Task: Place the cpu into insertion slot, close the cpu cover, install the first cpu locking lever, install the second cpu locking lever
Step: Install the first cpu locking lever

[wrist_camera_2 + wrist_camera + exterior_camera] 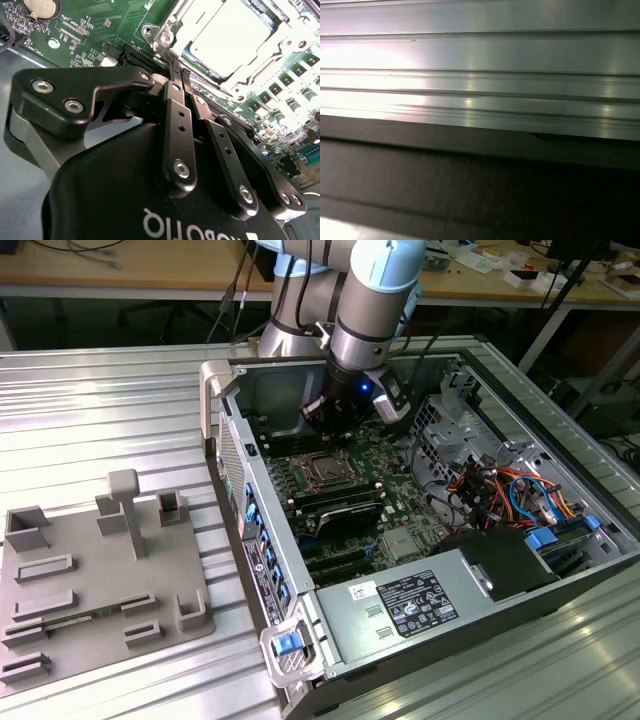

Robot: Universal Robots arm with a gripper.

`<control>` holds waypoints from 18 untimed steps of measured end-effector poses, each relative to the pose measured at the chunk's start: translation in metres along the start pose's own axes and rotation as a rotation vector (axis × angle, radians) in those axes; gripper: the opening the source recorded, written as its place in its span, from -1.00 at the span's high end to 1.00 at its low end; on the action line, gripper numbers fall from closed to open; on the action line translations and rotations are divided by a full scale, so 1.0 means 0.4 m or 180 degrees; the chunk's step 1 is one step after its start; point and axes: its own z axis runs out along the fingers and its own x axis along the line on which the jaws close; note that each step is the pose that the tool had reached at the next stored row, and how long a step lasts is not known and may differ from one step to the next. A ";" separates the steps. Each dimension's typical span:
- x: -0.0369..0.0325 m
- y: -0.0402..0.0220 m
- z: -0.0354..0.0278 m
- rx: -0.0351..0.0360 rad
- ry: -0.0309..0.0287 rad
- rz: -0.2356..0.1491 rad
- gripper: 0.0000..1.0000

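Off the far edge of the insertion slot point(150, 32), the gripper point(179, 70) hangs with jaws pinched together, which makes sense for nudging with one slim tip, while the cpu point(232, 35) sits inside under what looks like a lowered cpu cover point(186, 20).

The cpu point(232, 35) sat in the slot point(304, 470) inside the case point(258, 570), with a tray point(90, 580) on the counter point(100, 410) to the exterior view's left.

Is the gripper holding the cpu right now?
No, in the second wrist view the cpu lies flat in its place on the motherboard, beyond the tips of the gripper.
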 end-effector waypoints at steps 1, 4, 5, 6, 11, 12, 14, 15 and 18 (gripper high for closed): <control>0.000 0.000 0.001 0.0000 0.0000 0.0000 0.70; 0.000 0.000 0.002 0.0000 0.0000 0.0000 0.70; 0.000 0.000 0.002 0.0000 0.0000 0.0000 0.70; 0.000 0.000 0.002 0.0000 0.0000 0.0000 0.70; 0.000 -0.001 0.003 -0.0001 -0.0001 0.0000 0.70; 0.000 -0.001 0.003 -0.0001 -0.0001 0.0000 0.70; 0.000 -0.001 0.002 0.0000 0.0000 0.0000 0.70; 0.000 -0.001 0.002 0.0000 0.0000 0.0000 0.70; 0.000 -0.001 0.002 -0.0001 -0.0001 0.0000 0.70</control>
